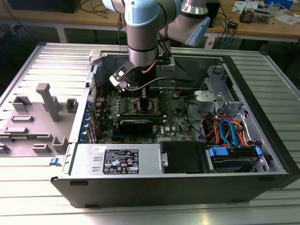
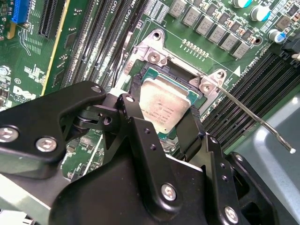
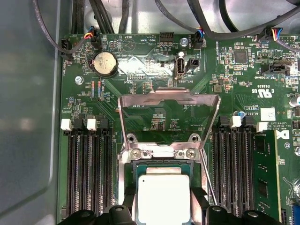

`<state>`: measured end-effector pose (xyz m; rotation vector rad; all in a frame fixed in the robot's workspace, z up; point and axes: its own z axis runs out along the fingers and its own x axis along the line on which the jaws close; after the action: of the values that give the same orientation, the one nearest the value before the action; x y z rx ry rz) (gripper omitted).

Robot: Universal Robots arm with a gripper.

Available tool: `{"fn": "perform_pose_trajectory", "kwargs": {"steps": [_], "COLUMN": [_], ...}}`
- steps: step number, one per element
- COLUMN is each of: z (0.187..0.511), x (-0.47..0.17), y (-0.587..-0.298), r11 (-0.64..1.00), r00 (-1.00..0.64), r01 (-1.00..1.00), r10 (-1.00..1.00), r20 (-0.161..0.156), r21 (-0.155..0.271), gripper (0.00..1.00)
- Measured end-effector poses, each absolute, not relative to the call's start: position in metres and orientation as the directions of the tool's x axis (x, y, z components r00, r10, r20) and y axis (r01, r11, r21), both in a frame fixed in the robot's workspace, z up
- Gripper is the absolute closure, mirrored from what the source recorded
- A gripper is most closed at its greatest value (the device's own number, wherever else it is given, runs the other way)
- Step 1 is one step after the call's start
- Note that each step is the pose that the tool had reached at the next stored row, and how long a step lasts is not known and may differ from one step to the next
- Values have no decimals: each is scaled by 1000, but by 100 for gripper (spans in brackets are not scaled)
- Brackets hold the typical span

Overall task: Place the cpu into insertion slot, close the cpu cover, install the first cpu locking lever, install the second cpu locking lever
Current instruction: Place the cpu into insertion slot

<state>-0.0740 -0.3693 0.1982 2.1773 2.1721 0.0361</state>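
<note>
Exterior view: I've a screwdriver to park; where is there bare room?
Free: ribbed table on the exterior view's right of the computer case, and the strip before its front wall. Crowded: grey fixture blocks on that view's left; cables and arm inside.

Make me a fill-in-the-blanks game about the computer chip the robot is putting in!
The gripper has a finger on each side of the flat silver ____. The cpu cover is tipped up and ____, not closed. The circuit board is coloured ____.
Missing words: cpu; open; green.
</note>
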Motion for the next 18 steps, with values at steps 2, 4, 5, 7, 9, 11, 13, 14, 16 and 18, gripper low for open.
{"fn": "perform_pose_trajectory", "kwargs": {"steps": [2, 4, 5, 7, 9, 11, 13, 14, 16, 18], "z": [198, 198, 198, 198, 198, 198, 198, 198, 198, 198], "x": [-74, -74, -74, -74, -74, -74, -74, -74, -74, -74], "y": [-369, -369, -369, -369, -369, -369, -369, -369, -369, -369], "r11": [-2, -1, -1, -2, -1, -1, -1, -1, -1, -1], "r00": [3, 3, 3, 3, 3, 3, 3, 3, 3, 3], "r01": [998, 998, 998, 998, 998, 998, 998, 998, 998, 998], "r10": [1000, 1000, 1000, 1000, 1000, 1000, 1000, 1000, 1000, 1000], "r20": [-29, -29, -29, -29, -29, -29, -29, -29, -29, -29], "r21": [63, 63, 63, 63, 63, 63, 63, 63, 64, 64], "gripper": [46, 46, 46, 46, 46, 46, 46, 46, 45, 38]}}
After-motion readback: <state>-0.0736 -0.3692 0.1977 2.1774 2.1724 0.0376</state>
